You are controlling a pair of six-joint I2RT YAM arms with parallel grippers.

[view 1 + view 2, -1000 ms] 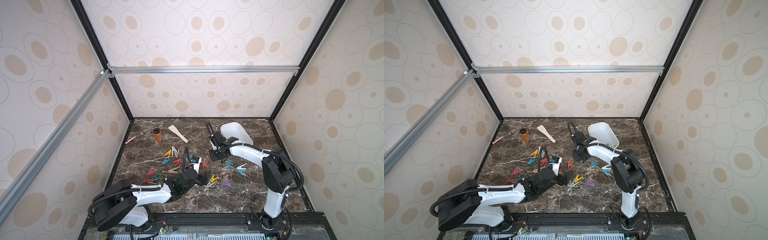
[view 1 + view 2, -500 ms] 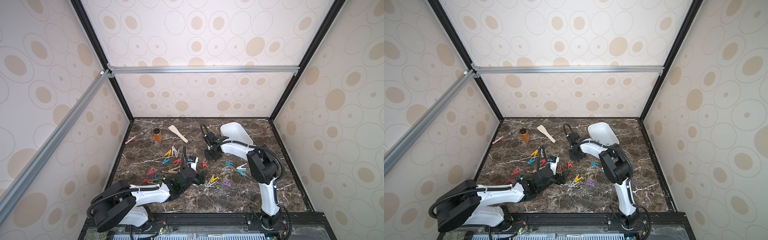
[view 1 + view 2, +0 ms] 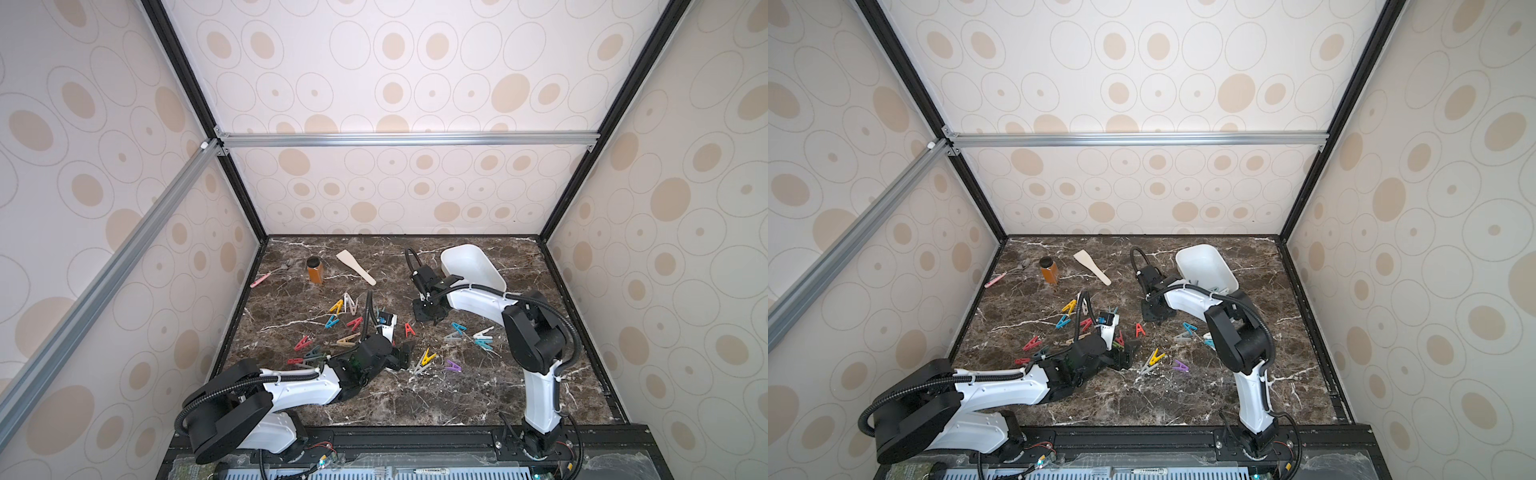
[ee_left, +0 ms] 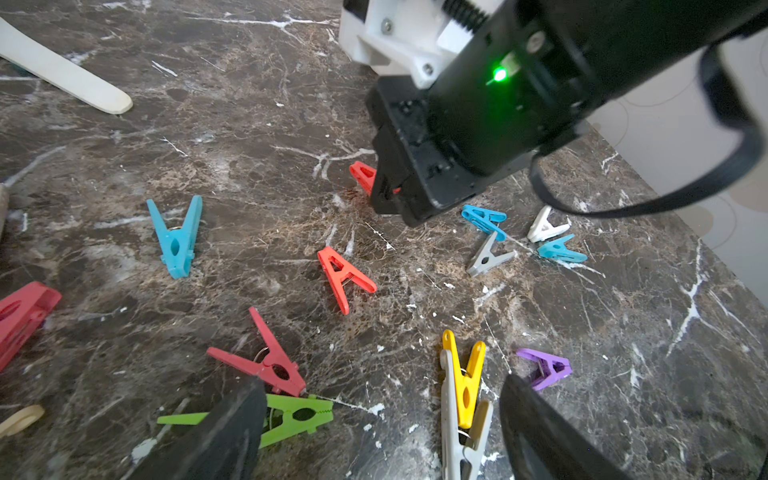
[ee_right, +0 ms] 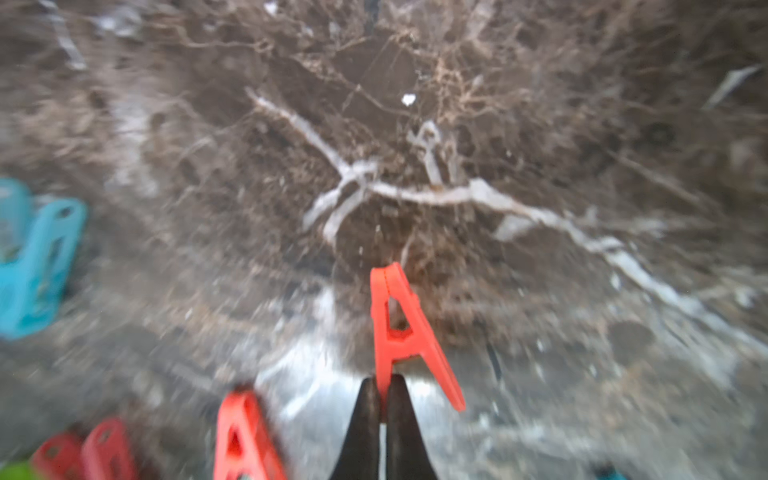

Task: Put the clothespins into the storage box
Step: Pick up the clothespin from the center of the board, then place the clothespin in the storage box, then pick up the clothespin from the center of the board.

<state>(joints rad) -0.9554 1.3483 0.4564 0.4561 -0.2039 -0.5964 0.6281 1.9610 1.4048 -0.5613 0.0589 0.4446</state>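
Several coloured clothespins lie scattered on the dark marble table (image 3: 457, 395). My right gripper (image 5: 384, 386) is shut on one leg of a red clothespin (image 5: 399, 332), low at the tabletop; in both top views it (image 3: 428, 313) (image 3: 1154, 316) stands just in front of the white storage box (image 3: 469, 266) (image 3: 1204, 266). From the left wrist view, the held pin's tip (image 4: 363, 174) pokes out beside the right gripper. My left gripper (image 4: 382, 419) is open, low over the table, with a green pin (image 4: 291, 415) by one finger and a yellow pin (image 4: 465, 374) inside the gap.
An amber jar (image 3: 315, 270), a pale spatula (image 3: 355, 267) and a pink-handled tool (image 3: 266, 277) lie at the back left. Another red pin (image 4: 345, 278) lies between the grippers. Blue, grey and white pins (image 3: 473, 334) sit under the right arm.
The right gripper's jaws have closed on the red clothespin's leg, and the right arm has folded in closer. The left arm has barely moved.
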